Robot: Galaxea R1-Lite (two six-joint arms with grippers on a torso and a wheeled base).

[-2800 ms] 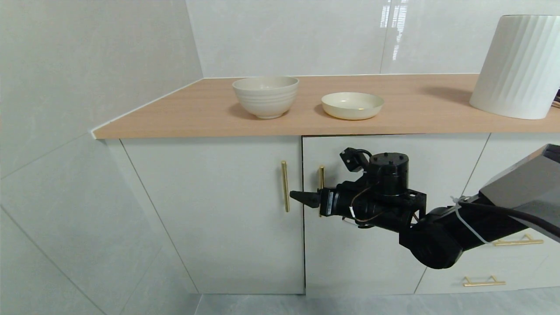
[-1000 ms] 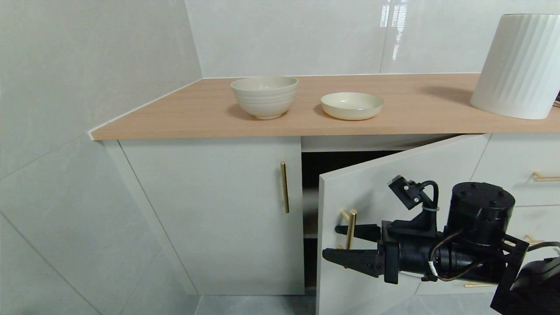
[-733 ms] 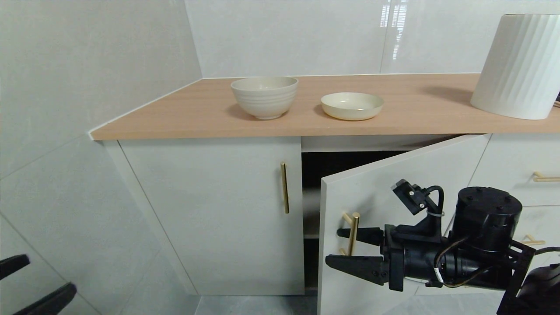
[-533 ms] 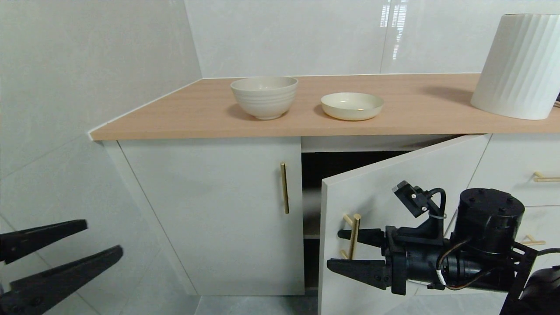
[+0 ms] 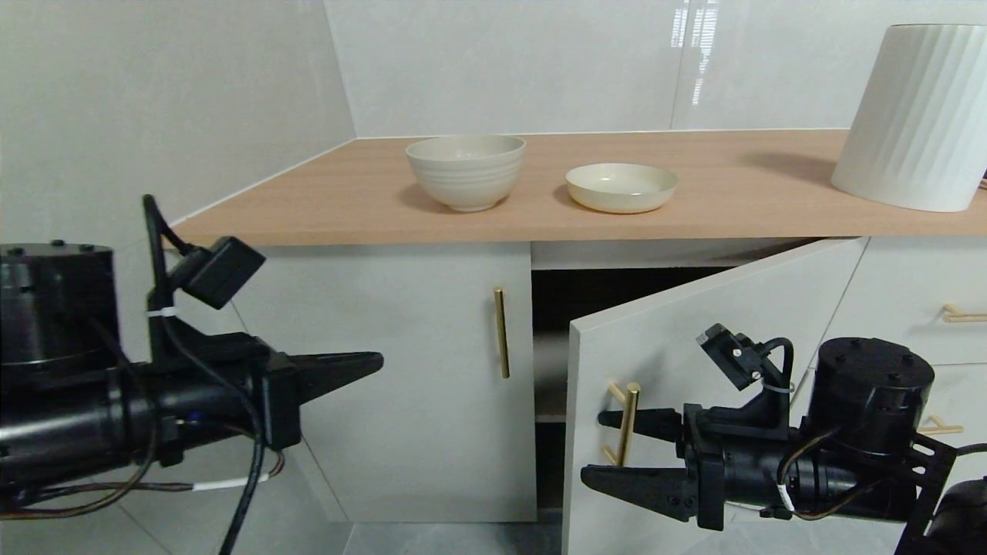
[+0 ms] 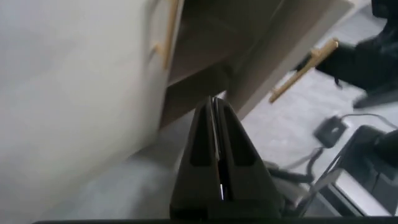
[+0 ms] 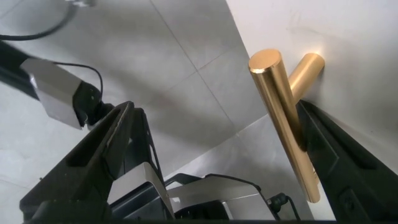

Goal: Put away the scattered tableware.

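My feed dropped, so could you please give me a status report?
Right claw open astride the door handle, door ajar. Left claw shut, empty. Bowl and dish on the counter.

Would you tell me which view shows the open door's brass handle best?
The right wrist view: the brass handle is close up, straddled by the open right gripper. The head view shows it small; the left wrist view, distant and blurred.
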